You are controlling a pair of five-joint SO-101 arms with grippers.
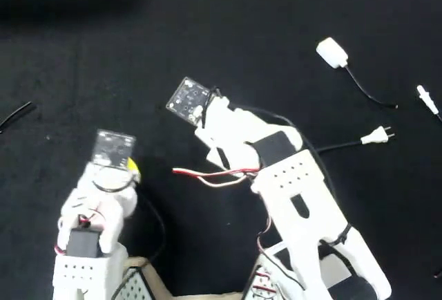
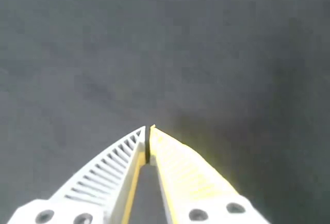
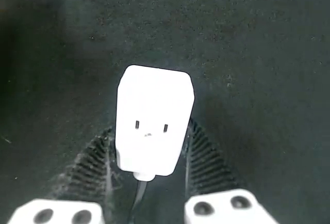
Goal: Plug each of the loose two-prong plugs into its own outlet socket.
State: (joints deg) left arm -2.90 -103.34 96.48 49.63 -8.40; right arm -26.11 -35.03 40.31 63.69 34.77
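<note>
A white outlet socket [image 3: 153, 105] is clamped in the right gripper [image 3: 150, 133] at the middle of the black table [image 1: 103, 51], a loose two-prong plug [image 1: 376, 135] lying well apart, while the left gripper [image 2: 148, 133] hangs pressed together, empty.

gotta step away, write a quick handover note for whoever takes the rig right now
left gripper: shut, empty, over bare black cloth.
right gripper: shut on the white socket, slots facing the wrist camera, cable trailing back between the fingers.
second socket: on the cloth at the far right in the high view, cable attached.
near plug: loose on the cloth, beside the right arm.
edge plug: loose, at the right edge of the high view.
Done: neither plug is in a socket.
Left: both plugs, one per socket.
</note>
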